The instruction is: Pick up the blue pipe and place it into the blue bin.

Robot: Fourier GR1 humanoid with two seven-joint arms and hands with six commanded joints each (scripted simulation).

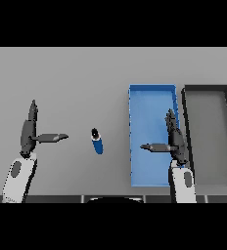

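Now we hold both hands, left hand [28,131] and right hand [174,139], open and empty; next we must reach the blue pipe [97,142] beside the blue bin [135,146].

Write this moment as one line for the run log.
blue pipe: on table, untouched | blue bin: empty | left hand: open, idle | right hand: open, over bin | dark bin: right of blue bin
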